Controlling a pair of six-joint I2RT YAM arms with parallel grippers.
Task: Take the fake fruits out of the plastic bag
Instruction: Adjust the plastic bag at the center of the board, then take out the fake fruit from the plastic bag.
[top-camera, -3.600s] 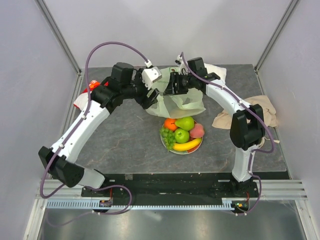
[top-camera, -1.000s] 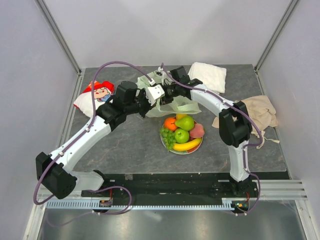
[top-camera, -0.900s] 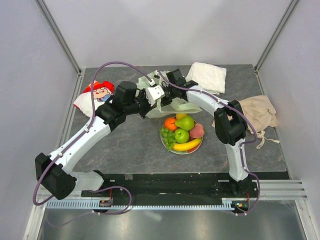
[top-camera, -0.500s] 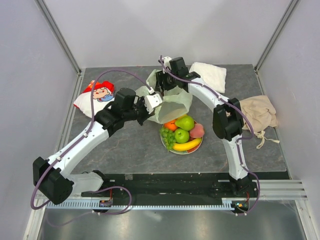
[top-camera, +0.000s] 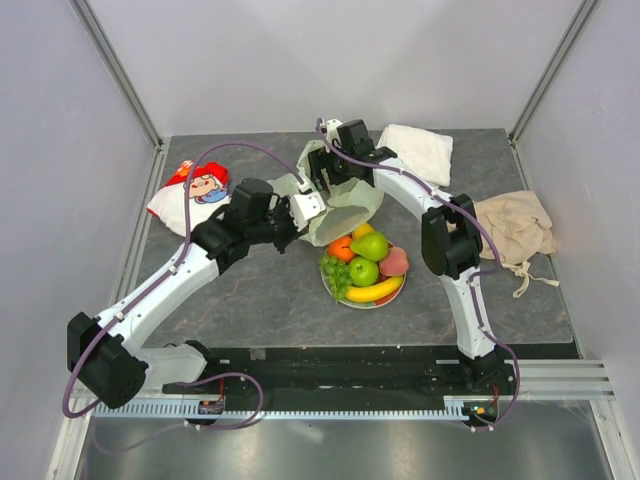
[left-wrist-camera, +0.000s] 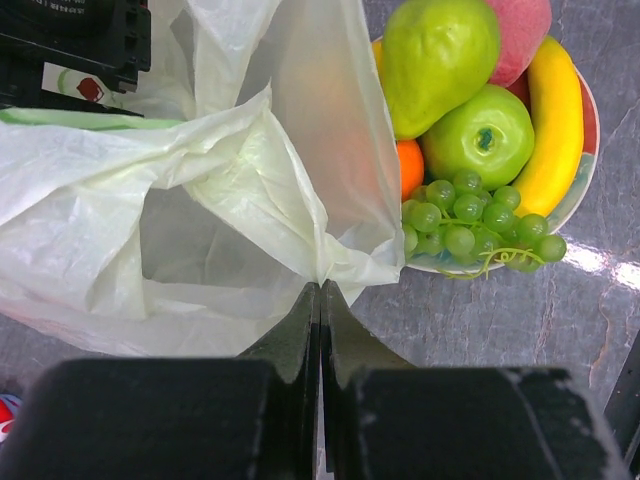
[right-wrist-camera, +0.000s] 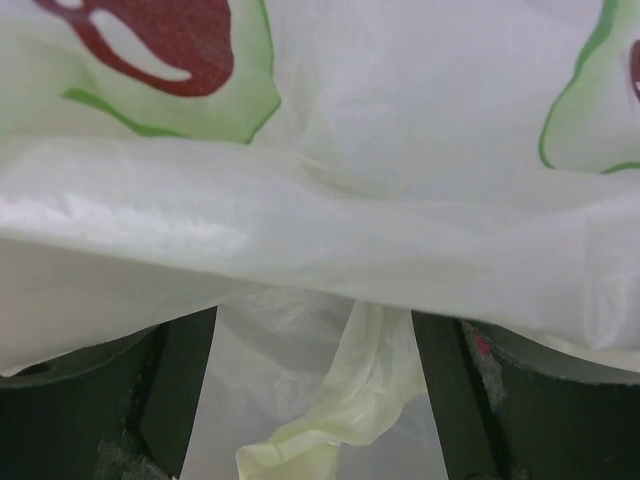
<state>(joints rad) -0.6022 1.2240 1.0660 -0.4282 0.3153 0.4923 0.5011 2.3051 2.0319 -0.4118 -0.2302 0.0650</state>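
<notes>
The fake fruits (top-camera: 366, 264) lie heaped on a flowered plate (left-wrist-camera: 589, 165): a pear (left-wrist-camera: 440, 55), green apple (left-wrist-camera: 488, 135), banana (left-wrist-camera: 560, 115), grapes (left-wrist-camera: 468, 220), peach (left-wrist-camera: 520, 22) and orange (left-wrist-camera: 408, 166). The pale-green plastic bag (top-camera: 345, 203) lies just behind the plate, and its film reaches to the orange. No fruit shows inside the bag (left-wrist-camera: 200, 230). My left gripper (left-wrist-camera: 320, 290) is shut on a fold of the bag's edge. My right gripper (right-wrist-camera: 315, 400) is open at the bag's far side, a loose strip of bag (right-wrist-camera: 350, 400) hanging between its fingers (right-wrist-camera: 180, 390).
A red-and-white snack packet (top-camera: 195, 190) lies at the back left. A folded white towel (top-camera: 415, 150) is at the back right, and a crumpled beige cloth (top-camera: 510, 225) lies by the right edge. Both arms meet over the bag.
My right gripper has opened and let the bag go, moving toward the back. My left gripper has shut on the bag's edge, and the bag has shifted to the left.
</notes>
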